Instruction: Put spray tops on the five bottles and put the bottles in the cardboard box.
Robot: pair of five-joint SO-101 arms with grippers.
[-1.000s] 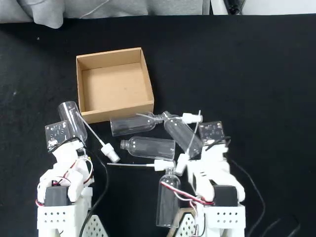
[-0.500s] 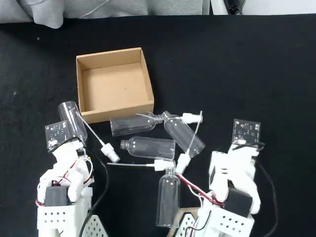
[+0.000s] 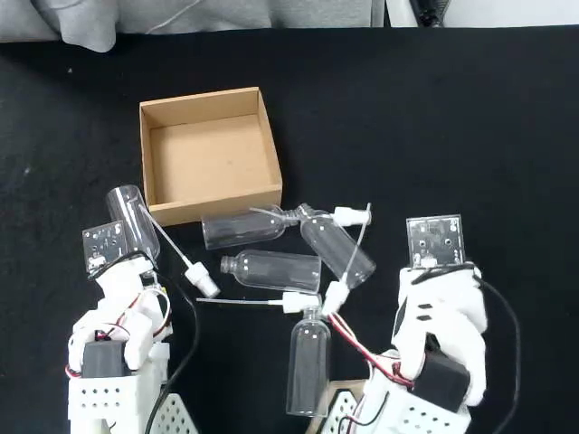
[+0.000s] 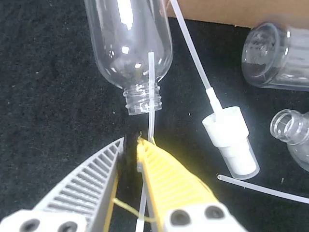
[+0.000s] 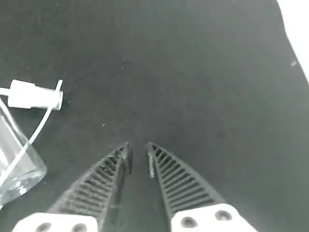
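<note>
The open cardboard box [image 3: 210,154] stands at the back left with nothing in it. Several clear bottles lie capless in front of it: one [image 3: 133,221] by my left arm [image 3: 113,289], three [image 3: 271,269] in the middle, one [image 3: 308,360] near the front. White spray tops [image 3: 201,278] with thin tubes lie loose among them. My left gripper [image 4: 130,141] is shut just short of a bottle mouth [image 4: 142,99]; a thin tube [image 4: 151,82] runs beside its yellow finger. My right gripper [image 5: 138,145] hangs narrowly open over bare cloth, right of a spray top [image 5: 34,94].
Black cloth [image 3: 452,117] covers the whole table, with free room to the right and behind the right arm [image 3: 439,298]. Grey fabric [image 3: 81,23] lies along the back edge. Red and white cables [image 3: 348,339] run between the arm bases near the front bottle.
My right arm has swung right, away from the bottles, then come back slightly left. The left arm, bottles and spray tops have not moved.
</note>
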